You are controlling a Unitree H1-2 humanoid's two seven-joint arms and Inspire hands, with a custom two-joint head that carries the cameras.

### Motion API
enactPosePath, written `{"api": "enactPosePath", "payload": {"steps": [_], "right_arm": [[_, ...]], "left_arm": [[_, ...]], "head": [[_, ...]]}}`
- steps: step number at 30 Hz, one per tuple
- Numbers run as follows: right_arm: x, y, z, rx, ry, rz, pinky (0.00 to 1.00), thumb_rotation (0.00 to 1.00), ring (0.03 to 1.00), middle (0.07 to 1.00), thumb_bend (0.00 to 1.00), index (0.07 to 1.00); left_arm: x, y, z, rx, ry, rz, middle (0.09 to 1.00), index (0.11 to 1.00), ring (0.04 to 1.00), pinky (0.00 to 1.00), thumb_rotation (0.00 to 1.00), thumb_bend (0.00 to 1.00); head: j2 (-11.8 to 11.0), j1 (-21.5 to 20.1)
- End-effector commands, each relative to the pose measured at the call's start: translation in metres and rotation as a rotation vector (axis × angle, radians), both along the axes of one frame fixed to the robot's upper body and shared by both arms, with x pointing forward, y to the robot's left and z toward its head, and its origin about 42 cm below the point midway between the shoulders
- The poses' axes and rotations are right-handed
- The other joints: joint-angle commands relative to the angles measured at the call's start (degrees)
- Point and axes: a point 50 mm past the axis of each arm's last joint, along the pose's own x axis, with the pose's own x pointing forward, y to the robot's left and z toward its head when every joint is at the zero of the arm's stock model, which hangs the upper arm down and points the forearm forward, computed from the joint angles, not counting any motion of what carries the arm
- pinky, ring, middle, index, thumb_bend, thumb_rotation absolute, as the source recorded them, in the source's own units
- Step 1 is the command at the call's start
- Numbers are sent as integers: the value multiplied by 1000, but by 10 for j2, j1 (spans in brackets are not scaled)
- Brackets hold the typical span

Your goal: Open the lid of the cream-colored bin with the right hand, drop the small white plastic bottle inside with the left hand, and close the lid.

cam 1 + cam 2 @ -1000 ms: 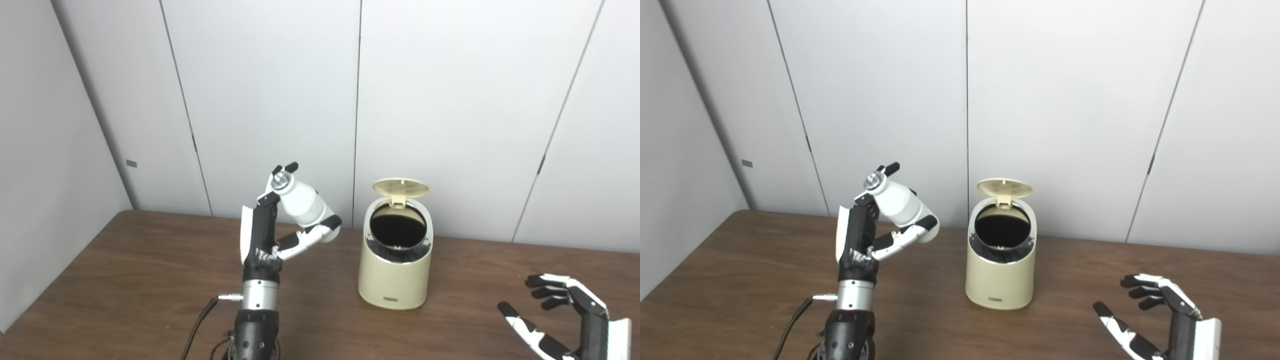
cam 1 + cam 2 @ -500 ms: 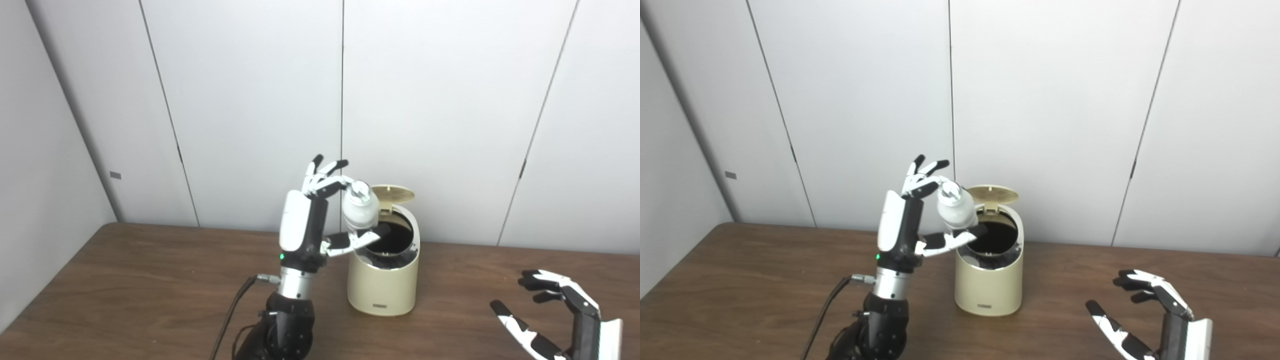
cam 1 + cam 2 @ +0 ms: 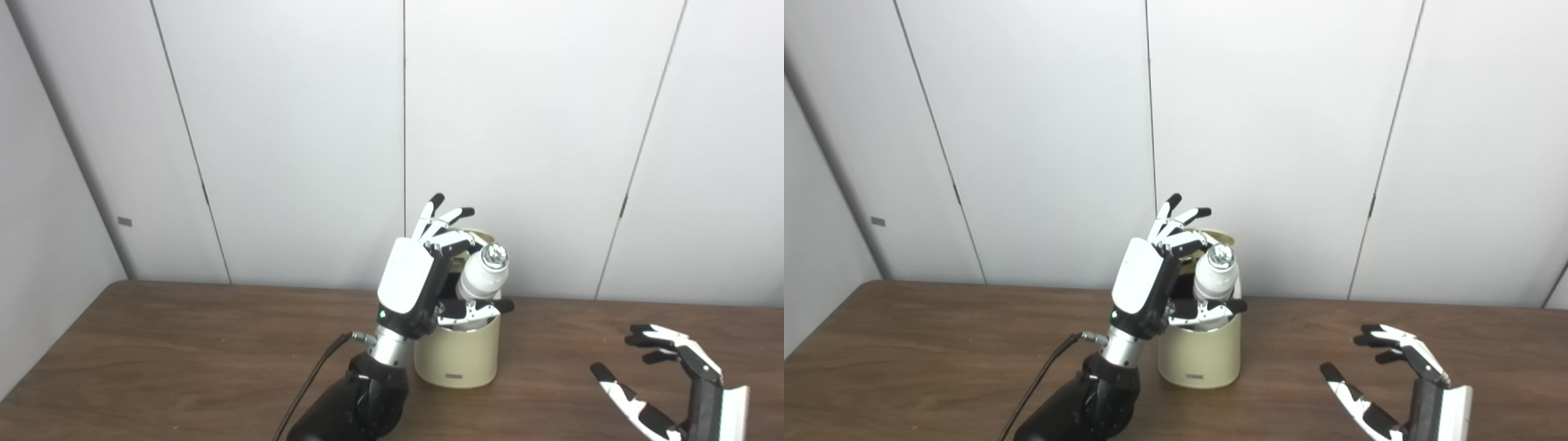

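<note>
The cream-colored bin stands on the brown table, its lid raised behind the opening. My left hand is over the bin's mouth. The small white plastic bottle stands cap-up and slightly tilted in the opening. It rests on the thumb, with one curled finger beside its neck while the other fingers spread upward. The bottle's lower end is hidden by the thumb and the rim. My right hand is open, palm facing left, low at the table's right, well away from the bin.
A black cable trails from my left wrist down to the front edge. White wall panels stand close behind the bin. The table's left edge runs along the side wall.
My left hand has carried the bottle right and down, from left of the bin to its open mouth. The camera has shifted too. The right hand has stayed open in place.
</note>
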Motion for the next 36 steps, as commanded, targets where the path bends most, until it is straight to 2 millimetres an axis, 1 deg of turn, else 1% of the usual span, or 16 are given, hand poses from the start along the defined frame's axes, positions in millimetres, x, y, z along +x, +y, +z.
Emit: {"api": "enactPosePath", "payload": {"steps": [1,3,4,6,16,22,25,32,36], "right_arm": [[-3,0,-12,-7,15,7,408,129,543,611,490,491],[-3,-1,-13,-12,15,0,399,129,534,611,490,491],[-3,-1,-13,-14,15,-2,413,131,543,611,490,491],[-3,-2,-14,-20,13,-5,405,131,535,610,490,491],[-5,-4,-16,-13,10,-1,436,133,553,608,491,492],[-5,-5,-19,-17,10,-7,419,134,539,606,491,491],[-6,-5,-19,-16,9,-8,398,136,523,606,490,491],[-7,-5,-21,-18,11,-5,399,135,523,607,490,492],[-7,-5,-22,-17,10,-4,416,133,538,607,490,492]], "left_arm": [[11,-4,31,-22,-96,-19,467,498,833,1000,0,524],[13,-3,30,-11,-95,-17,468,496,833,1000,0,525],[14,-3,30,-8,-96,-17,472,492,836,1000,0,525],[15,-3,29,-1,-98,-16,476,487,835,1000,0,525],[19,3,22,42,-89,-14,493,463,832,1000,0,525],[24,13,15,95,-97,2,486,473,847,1000,0,525],[26,17,13,108,-98,8,494,462,845,1000,0,525],[28,24,7,110,-86,24,489,469,827,1000,0,525],[28,27,2,99,-70,35,482,481,818,1000,0,525]], "head": [[-1,0],[-2,-4],[-2,-4],[-2,-5],[-6,-10],[-8,-11],[-8,-11],[-8,-11],[-9,-14]]}}
